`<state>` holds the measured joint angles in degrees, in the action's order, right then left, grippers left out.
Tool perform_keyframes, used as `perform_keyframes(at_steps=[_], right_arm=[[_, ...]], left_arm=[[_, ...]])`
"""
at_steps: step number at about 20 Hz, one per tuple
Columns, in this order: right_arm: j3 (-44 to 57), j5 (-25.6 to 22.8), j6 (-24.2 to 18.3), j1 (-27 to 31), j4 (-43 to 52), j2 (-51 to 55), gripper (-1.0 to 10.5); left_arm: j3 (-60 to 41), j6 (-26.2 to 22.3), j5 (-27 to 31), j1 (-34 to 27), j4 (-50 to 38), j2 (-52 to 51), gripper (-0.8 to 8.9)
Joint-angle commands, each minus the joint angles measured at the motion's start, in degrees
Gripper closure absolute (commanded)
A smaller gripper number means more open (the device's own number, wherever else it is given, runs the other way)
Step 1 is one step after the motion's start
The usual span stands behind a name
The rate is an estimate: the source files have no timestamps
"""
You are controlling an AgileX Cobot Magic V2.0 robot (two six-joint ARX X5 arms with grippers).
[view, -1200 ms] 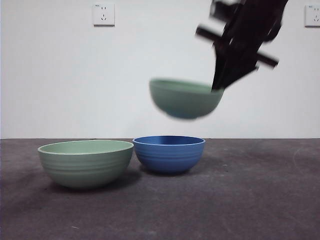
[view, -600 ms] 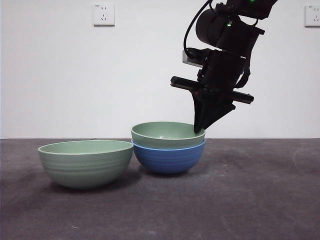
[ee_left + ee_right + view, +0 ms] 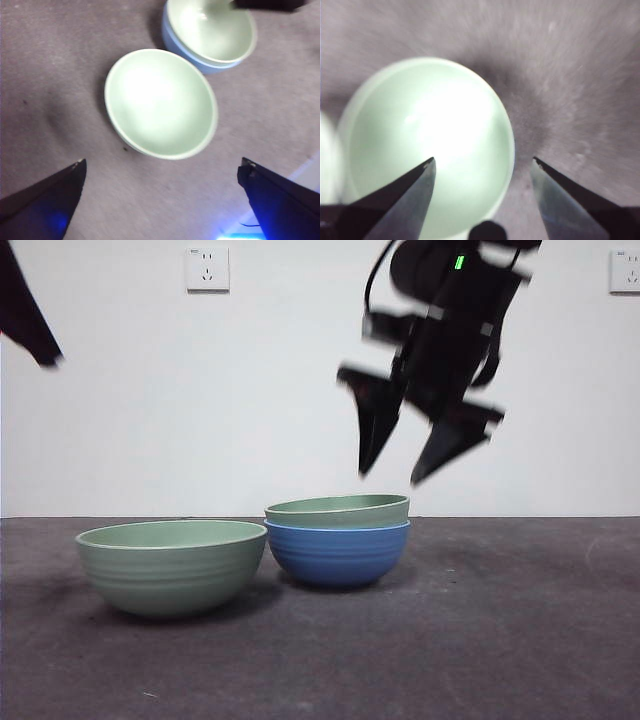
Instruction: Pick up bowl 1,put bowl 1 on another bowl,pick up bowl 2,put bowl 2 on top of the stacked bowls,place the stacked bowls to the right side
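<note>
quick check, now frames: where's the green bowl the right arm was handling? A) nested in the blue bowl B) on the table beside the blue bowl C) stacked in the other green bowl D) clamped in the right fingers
A: the green bowl sits inside the blue bowl, its rim showing above, and the right gripper hangs open above it, holding nothing.

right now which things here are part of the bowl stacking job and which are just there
Part of the job:
- blue bowl, the base of the stack
- green bowl nested in it
- second green bowl, on the table beside the stack
- right gripper, open above the stack
- left gripper, open above the second green bowl

Just there:
- wall sockets
- table
</note>
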<state>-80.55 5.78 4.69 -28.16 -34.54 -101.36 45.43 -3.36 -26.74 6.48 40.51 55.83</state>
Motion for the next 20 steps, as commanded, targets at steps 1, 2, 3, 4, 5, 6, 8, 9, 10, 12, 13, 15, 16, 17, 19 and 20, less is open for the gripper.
perform_keyframes(at_steps=[1, 2, 3, 4, 5, 6, 8, 9, 10, 12, 13, 15, 16, 17, 19, 20], right_arm=[[-0.5, -0.2, 0.0, -0.1, -2.8, 7.1, 6.3], [-0.5, -0.2, 0.0, -0.1, -4.7, 10.0, 6.3], [-0.5, -0.2, -0.1, 0.0, -6.8, 13.2, 6.3], [-0.5, -0.2, -0.1, 0.0, -8.7, 16.6, 6.3], [-0.5, -0.2, 0.0, 0.0, -10.0, 19.6, 6.3], [-0.5, -0.2, 0.0, 0.0, -11.0, 22.6, 6.3], [-0.5, -0.2, 0.0, 0.0, -12.5, 28.5, 6.3], [-0.5, -0.2, 0.0, 0.0, -13.3, 31.3, 6.3], [-0.5, -0.2, 0.3, 0.0, -14.2, 33.4, 6.3], [-0.5, -0.2, 0.4, 0.0, -17.0, 37.3, 6.3], [-0.5, -0.2, 0.4, 0.0, -18.4, 38.8, 6.3], [-0.5, -0.2, 0.4, 0.0, -20.9, 41.1, 6.3], [-0.5, -0.2, 0.4, 0.0, -21.9, 41.9, 6.3], [-0.5, -0.2, 0.4, 0.0, -22.8, 42.6, 6.3], [-0.5, -0.2, 0.4, 0.0, -23.6, 43.1, 6.3], [-0.5, -0.2, 0.4, 0.0, -24.0, 43.3, 6.3]], left_arm=[[0.1, 1.8, 4.0, 1.8, -4.6, 5.7, 2.03], [0.1, 2.3, 5.4, 2.6, -6.8, 8.4, 2.03], [0.1, 3.2, 7.0, 3.5, -9.4, 11.1, 2.03], [0.1, 4.5, 9.2, 4.4, -12.0, 13.9, 2.03], [0.2, 5.4, 11.1, 5.0, -14.1, 16.2, 2.03], [0.2, 6.1, 13.6, 5.7, -15.9, 18.5, 2.03], [1.5, 6.6, 17.7, 6.8, -16.9, 23.1, 2.03], [2.3, 6.6, 18.9, 7.2, -16.9, 25.2, 2.05], [2.9, 6.6, 19.7, 7.5, -17.2, 26.6, 2.22], [3.4, 7.6, 20.4, 7.9, -18.2, 28.4, 2.23], [3.4, 8.2, 20.6, 8.2, -18.4, 28.4, 2.64], [3.4, 8.2, 20.5, 8.7, -18.6, 28.4, 5.29], [3.4, 8.2, 20.3, 8.8, -18.3, 28.4, 6.42], [3.4, 8.2, 20.2, 8.9, -18.1, 28.4, 7.24], [3.4, 8.2, 18.8, 8.9, -18.0, 28.4, 8.18], [3.4, 8.5, 18.1, 9.0, -18.0, 28.4, 8.22]])
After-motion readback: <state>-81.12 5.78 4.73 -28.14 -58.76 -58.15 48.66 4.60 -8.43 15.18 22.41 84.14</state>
